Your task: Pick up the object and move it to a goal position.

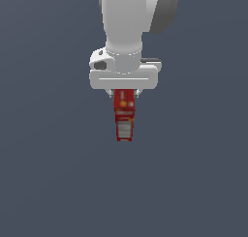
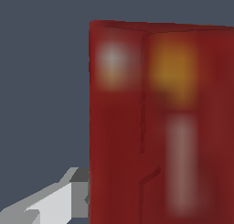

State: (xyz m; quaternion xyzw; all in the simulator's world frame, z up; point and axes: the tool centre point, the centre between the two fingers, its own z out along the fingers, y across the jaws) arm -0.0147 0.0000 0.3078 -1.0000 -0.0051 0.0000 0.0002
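My gripper [image 1: 124, 93] is clamped on the top end of the red carton [image 1: 124, 117] — it hangs upright below my white hand, narrower than the hand, its white-grey label panel facing the exterior view. In the wrist view the carton [image 2: 160, 127] fills most of the picture, blurred, with one grey fingertip [image 2: 80, 191] pressed against its side.

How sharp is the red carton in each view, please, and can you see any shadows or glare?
Exterior view: the carton is small and coarsely pixelated under the gripper; no shadow or glare shows. Wrist view: it fills the frame, its marks smeared to blurs; one of the fingers looks crisper.
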